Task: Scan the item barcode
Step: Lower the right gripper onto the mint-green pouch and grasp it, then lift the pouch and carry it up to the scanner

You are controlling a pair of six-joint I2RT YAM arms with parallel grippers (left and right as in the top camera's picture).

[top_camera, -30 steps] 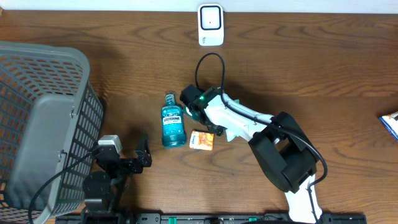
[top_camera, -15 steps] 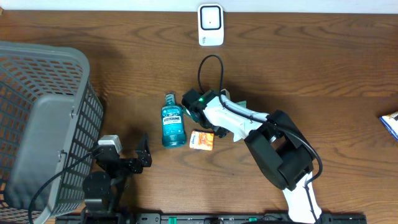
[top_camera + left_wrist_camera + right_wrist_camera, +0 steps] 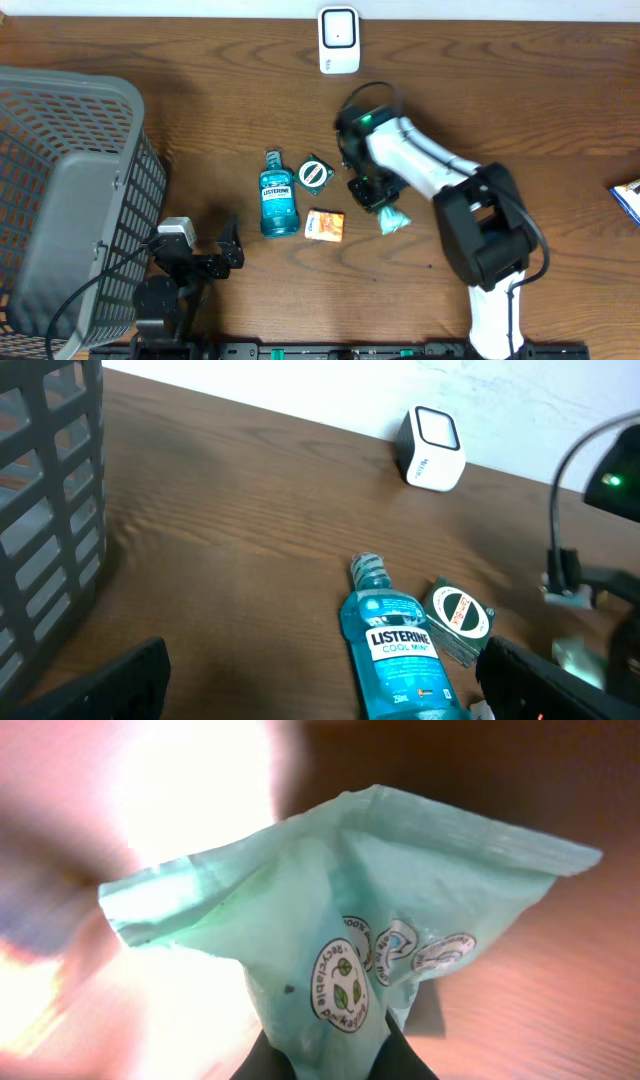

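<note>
My right gripper (image 3: 372, 195) (image 3: 335, 1062) is shut on a mint-green plastic pouch (image 3: 392, 221) (image 3: 340, 930) with a small recycling print, pinched at its lower end. The pouch hangs right of the orange box (image 3: 325, 225), over the table's middle. The white scanner (image 3: 339, 40) (image 3: 430, 448) stands at the far edge, well apart from the pouch. No barcode shows on the pouch. My left gripper (image 3: 197, 262) (image 3: 320, 695) rests open near the front left, with nothing between its fingers.
A teal Listerine bottle (image 3: 279, 197) (image 3: 395, 650) lies flat beside a green pack with a round white label (image 3: 315, 172) (image 3: 458, 622). A grey mesh basket (image 3: 60, 190) (image 3: 50, 510) fills the left side. A blue item (image 3: 628, 198) pokes in at the right edge.
My right gripper has shut on the pouch and swung right, away from the bottle. The round-labelled pack that the arm covered now shows. The left arm has not moved.
</note>
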